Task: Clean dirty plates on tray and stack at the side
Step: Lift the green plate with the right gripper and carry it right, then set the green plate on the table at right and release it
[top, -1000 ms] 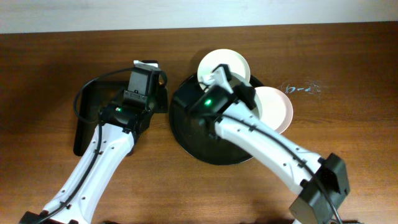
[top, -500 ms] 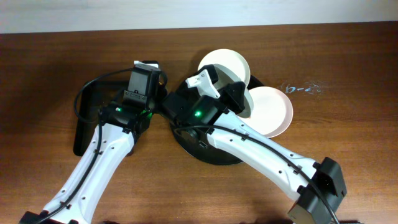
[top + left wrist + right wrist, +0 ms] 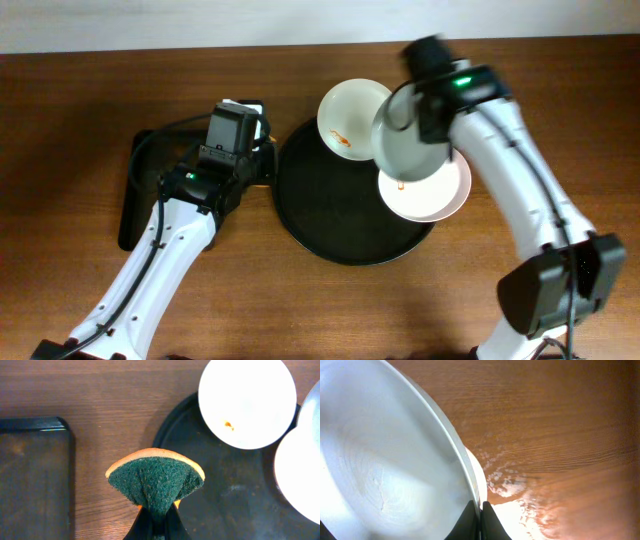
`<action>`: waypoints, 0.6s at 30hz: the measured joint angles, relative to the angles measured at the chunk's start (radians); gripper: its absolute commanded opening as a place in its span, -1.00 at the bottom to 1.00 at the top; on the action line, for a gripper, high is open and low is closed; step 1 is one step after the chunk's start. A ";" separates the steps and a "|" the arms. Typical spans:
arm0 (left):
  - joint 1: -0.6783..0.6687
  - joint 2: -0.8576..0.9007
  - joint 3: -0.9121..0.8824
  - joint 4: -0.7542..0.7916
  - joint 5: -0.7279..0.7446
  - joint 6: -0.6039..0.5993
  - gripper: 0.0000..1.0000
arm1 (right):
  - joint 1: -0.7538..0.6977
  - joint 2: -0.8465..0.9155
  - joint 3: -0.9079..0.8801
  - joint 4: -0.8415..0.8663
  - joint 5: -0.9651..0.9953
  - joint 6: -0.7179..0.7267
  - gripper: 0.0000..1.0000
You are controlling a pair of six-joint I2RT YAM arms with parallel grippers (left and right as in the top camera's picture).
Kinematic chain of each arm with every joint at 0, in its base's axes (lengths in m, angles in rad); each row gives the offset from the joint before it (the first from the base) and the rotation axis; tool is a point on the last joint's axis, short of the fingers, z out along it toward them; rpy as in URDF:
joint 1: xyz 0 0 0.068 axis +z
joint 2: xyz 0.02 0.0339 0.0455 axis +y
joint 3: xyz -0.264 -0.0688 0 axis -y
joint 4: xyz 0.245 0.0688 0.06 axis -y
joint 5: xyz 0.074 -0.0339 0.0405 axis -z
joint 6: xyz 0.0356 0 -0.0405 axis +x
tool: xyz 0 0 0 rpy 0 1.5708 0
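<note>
The right hand (image 3: pixel 480 512) gripped the pale blue plate (image 3: pixel 405 145) by its rim, tilted above the tray (image 3: pixel 330 225). The white plate (image 3: pixel 352 112) and pink plate (image 3: pixel 432 195) overhung the tray's far and right rim. The left hand (image 3: pixel 156 525) clenched a sponge (image 3: pixel 155 480) beside its left rim.

Black tray (image 3: pixel 325 210), green sponge (image 3: pixel 156 480), pale plate (image 3: pixel 405 145)

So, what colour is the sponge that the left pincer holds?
The sponge has a dark green face and an orange back; best in the left wrist view.
</note>
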 measured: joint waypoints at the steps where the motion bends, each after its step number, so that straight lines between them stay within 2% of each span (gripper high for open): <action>1: 0.000 0.000 0.000 0.000 0.011 0.000 -1.00 | -0.056 0.000 0.005 0.011 -0.055 -0.013 -0.92; 4: -0.001 0.000 0.000 0.004 0.051 -0.004 -0.99 | -0.287 0.001 0.008 0.050 -0.257 -0.041 -0.92; 10: -0.059 0.020 0.000 0.028 0.089 -0.019 -0.99 | -0.647 0.004 0.008 0.101 -0.461 -0.053 -0.92; 14: -0.119 0.116 0.000 0.090 0.103 -0.032 -0.99 | -0.725 0.032 0.008 0.110 -0.522 -0.072 -0.92; 18: -0.142 0.238 0.000 0.137 0.108 -0.066 -0.99 | -0.743 0.099 0.009 0.130 -0.550 -0.078 -0.90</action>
